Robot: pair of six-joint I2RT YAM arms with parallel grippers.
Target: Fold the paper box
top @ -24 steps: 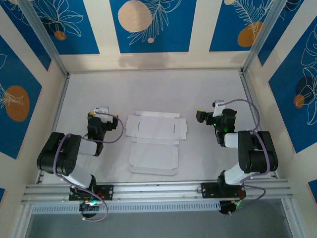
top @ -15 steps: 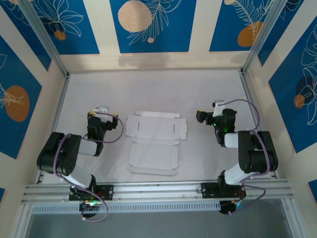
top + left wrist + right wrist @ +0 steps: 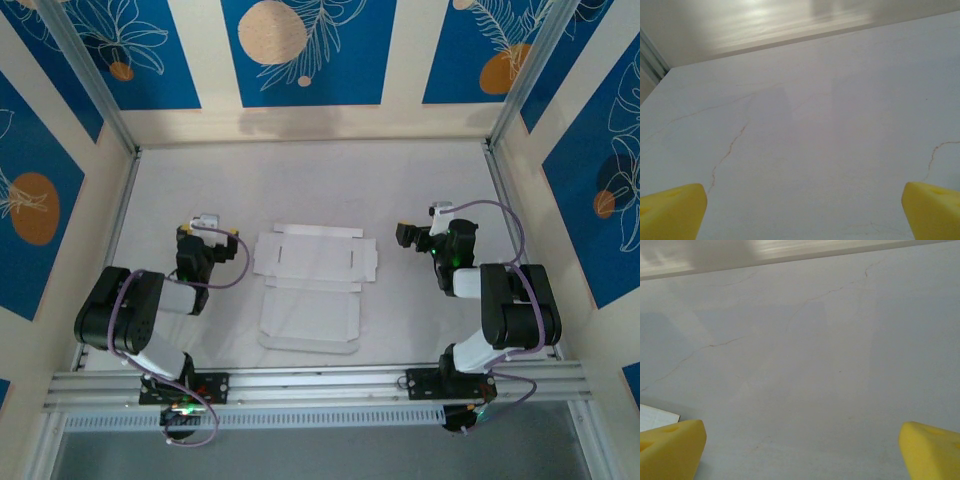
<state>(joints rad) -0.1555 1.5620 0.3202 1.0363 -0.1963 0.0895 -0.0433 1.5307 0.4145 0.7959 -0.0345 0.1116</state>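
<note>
The paper box lies flat and unfolded on the table between the two arms, white face up, with flaps and slots showing. My left gripper rests to its left, a short gap away. In the left wrist view the yellow fingertips stand far apart over bare table, so the left gripper is open and holds nothing. My right gripper sits to the right of the box. Its yellow fingertips are also wide apart, the right gripper open and empty. A corner of the paper box peeks in at the left.
The white table has hairline cracks and stretches back to a cream wall with blue patterned panels. Metal rails run along both sides, and a frame bar crosses the near edge by the arm bases.
</note>
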